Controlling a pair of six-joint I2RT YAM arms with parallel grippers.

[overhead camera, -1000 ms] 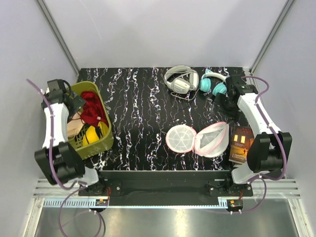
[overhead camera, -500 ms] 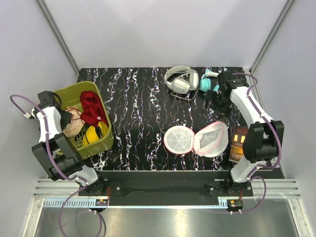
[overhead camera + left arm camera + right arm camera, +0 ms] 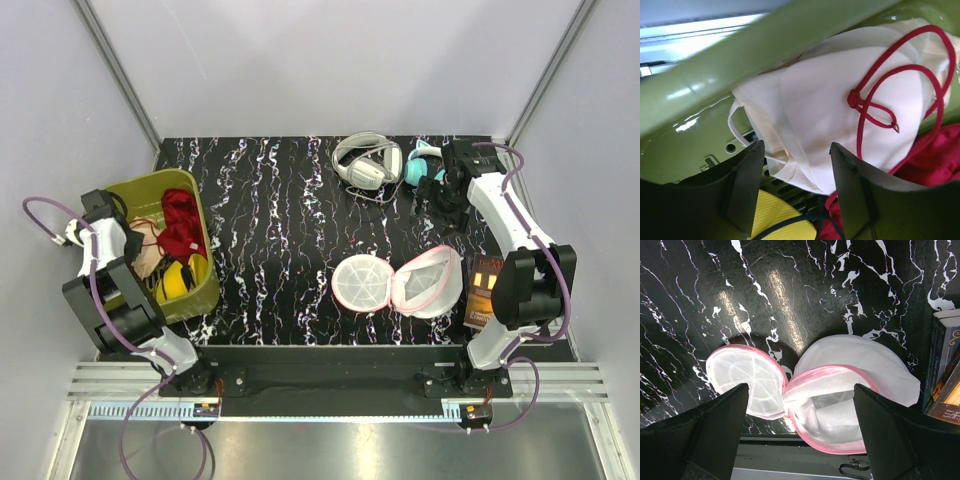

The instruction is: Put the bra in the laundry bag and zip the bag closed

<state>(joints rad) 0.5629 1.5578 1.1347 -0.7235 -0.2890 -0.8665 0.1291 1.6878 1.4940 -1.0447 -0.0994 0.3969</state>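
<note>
1. Beneath the spread, empty fingers of the left pincer [image 3: 797, 150] lies the bra [image 3: 840, 110], inside the green basket [image 3: 790, 40].
2. Red straps [image 3: 855, 97] cross it, so closing here could drag the red garment [image 3: 935, 155] along too.
3. Below the right pincer [image 3: 801, 390], also spread wide, the laundry bag [image 3: 830, 405] lies unzipped on the bench [image 3: 790, 290].

Top camera over whole table [image 3: 290, 200], left wrist close inside green basket [image 3: 790, 35], right wrist above laundry bag [image 3: 860, 360], both also seen from top.
</note>
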